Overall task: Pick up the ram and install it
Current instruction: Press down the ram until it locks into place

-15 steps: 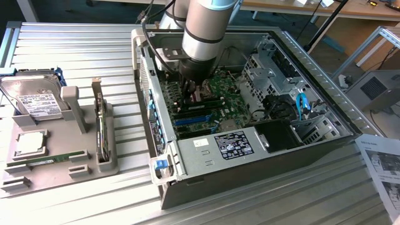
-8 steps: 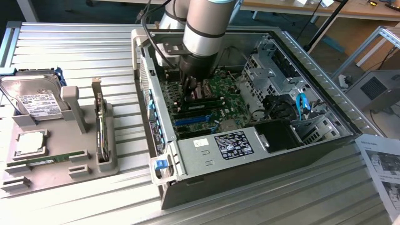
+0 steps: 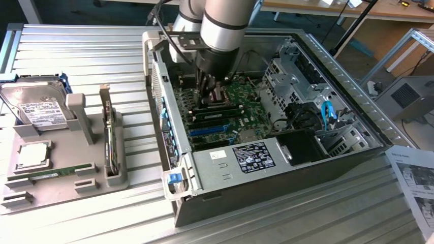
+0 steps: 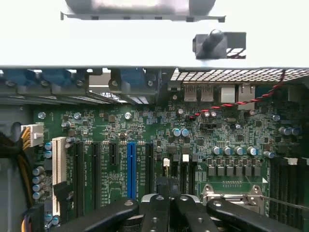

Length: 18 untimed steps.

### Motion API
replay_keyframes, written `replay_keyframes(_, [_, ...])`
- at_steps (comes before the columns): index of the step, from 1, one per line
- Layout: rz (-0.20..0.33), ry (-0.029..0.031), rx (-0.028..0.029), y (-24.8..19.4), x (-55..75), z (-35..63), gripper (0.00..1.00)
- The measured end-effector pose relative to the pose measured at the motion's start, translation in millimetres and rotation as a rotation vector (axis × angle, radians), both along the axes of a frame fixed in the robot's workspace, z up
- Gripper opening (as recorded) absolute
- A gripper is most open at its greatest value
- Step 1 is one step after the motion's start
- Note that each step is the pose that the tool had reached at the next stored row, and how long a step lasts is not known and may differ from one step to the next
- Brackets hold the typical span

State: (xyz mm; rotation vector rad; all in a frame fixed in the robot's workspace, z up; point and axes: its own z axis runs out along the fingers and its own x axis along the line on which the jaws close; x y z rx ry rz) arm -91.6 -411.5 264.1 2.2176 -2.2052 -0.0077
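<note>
Gripper (image 4: 169,205) fingers were pressed together, holding nothing, low over the motherboard (image 3: 227,114) inside the open case (image 3: 339,86). Left to right in the exterior view: the tray (image 3: 61,188) held a hard drive (image 3: 37,104), the ram (image 3: 51,173) lying flat and an upright card (image 3: 109,137); the arm (image 3: 220,30) reached straight down into the case.
</note>
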Motion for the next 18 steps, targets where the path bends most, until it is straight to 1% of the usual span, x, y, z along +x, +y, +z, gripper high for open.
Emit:
replay_keyframes(9, [0.0, 0.0, 0.0, 0.0, 0.0, 16.0, 0.11])
replay_keyframes(18, [0.0, 0.0001, -0.0003, 0.2, 1.2, 17.0, 0.11])
